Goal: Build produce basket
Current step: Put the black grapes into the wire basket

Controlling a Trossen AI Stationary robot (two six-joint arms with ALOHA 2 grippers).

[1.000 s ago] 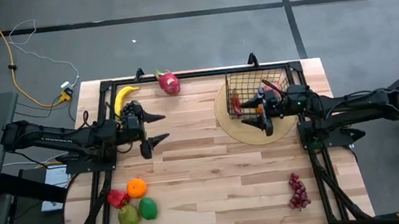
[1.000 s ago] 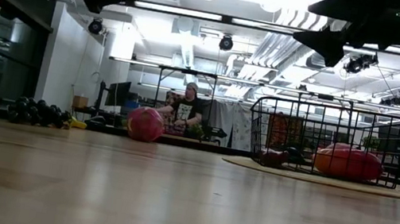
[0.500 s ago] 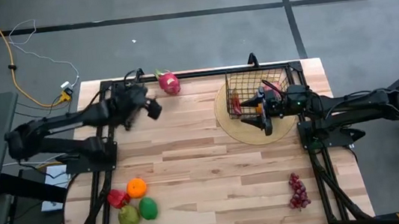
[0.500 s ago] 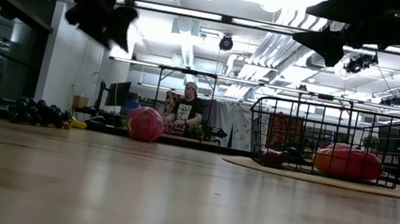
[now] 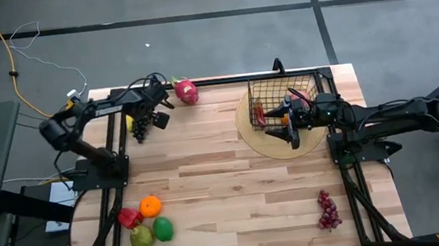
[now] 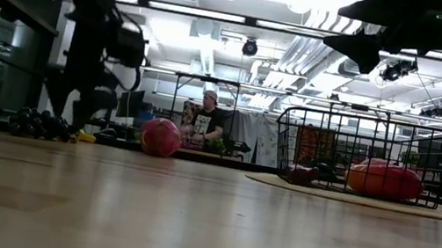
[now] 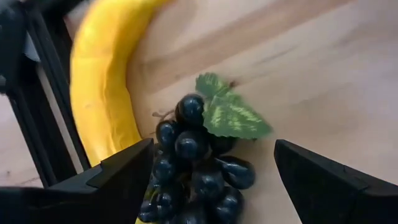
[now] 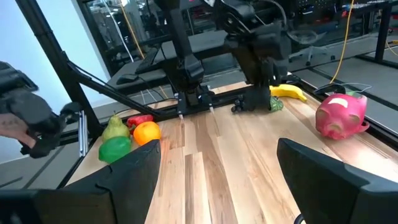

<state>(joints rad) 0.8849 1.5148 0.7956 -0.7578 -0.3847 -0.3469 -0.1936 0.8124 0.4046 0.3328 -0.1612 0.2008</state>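
Dark grapes [image 7: 199, 168] lie between the left gripper's [image 7: 211, 171] wide fingers, touching the banana [image 7: 102, 93]; lower squarely, closing on grapes alone.

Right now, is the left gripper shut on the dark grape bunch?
No. The left gripper is open astride the dark grape bunch, fingers clear of it.

A bunch of dark grapes [image 7: 198, 171] with a green leaf [image 7: 231, 114] lay on the wooden table [image 7: 311, 68], between the left gripper's [image 7: 211, 180] two spread fingers [image 7: 118, 177]. A yellow banana [image 7: 102, 93] lay right beside the grapes, apparently touching them.
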